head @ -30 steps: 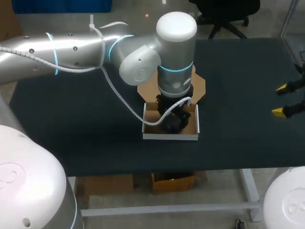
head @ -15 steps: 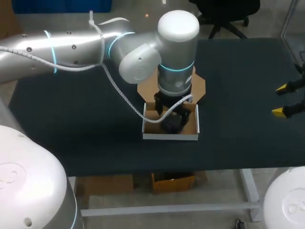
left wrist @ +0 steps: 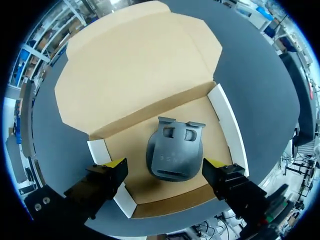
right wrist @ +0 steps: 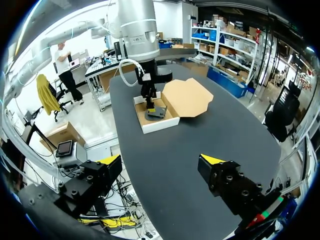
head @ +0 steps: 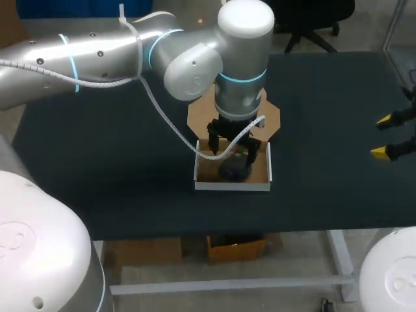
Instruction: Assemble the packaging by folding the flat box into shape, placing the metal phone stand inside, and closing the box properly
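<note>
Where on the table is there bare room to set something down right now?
Bare table lies between the box and the left edge, and between the box and the right tool. Crowded: the middle, where the open left tool hangs over the stand in the box, open lid flat behind.

Dark table (head: 97,182) with a matte, blue-black top, stretching across nearly the whole head view, set on a pale metal frame (head: 227,284), crossbar and leg showing under the near edge.

Phone stand (left wrist: 174,157) inside box (left wrist: 227,125); lid (left wrist: 135,75) flat behind; left claw (left wrist: 165,164) above; right claw (head: 381,136) far right.
</note>
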`<state>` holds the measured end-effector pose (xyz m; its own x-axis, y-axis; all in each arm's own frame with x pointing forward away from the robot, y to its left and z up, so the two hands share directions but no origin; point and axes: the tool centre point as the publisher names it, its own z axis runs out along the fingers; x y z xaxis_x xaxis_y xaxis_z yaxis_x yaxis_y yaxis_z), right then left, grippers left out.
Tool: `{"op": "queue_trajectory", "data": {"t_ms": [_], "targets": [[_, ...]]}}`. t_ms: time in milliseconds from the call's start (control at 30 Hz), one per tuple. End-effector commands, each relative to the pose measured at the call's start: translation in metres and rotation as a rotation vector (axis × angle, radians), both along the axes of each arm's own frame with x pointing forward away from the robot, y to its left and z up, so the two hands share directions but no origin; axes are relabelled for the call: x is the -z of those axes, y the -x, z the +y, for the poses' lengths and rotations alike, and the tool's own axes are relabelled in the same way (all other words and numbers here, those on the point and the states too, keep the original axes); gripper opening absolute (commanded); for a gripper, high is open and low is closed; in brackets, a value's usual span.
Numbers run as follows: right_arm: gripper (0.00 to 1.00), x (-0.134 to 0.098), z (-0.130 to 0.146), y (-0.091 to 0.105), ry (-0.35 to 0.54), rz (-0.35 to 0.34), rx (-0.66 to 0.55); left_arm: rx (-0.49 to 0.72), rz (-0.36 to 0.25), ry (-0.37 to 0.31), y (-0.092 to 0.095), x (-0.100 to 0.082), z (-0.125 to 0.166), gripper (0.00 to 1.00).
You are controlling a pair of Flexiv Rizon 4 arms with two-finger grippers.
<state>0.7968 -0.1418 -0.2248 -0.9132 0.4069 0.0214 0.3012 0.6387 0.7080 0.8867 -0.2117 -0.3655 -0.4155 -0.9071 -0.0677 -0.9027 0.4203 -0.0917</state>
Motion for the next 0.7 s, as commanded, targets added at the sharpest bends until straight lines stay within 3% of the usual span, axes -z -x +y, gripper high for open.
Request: {"op": "queue_trajectory", "data": {"t_ms": [33,700], "targets": [[1.00,-0.0013,-0.0010,0.0007,-0.002,0.001,-0.003,0.000,0.000,-0.005,-0.0004,-0.0003,-0.0014,1.00],[1.00,-0.0013,-0.0010,0.0007,-0.002,0.001,-0.003,-0.010,0.008,0.004,-0.0020,-0.0010,-0.0008,1.00]]}}
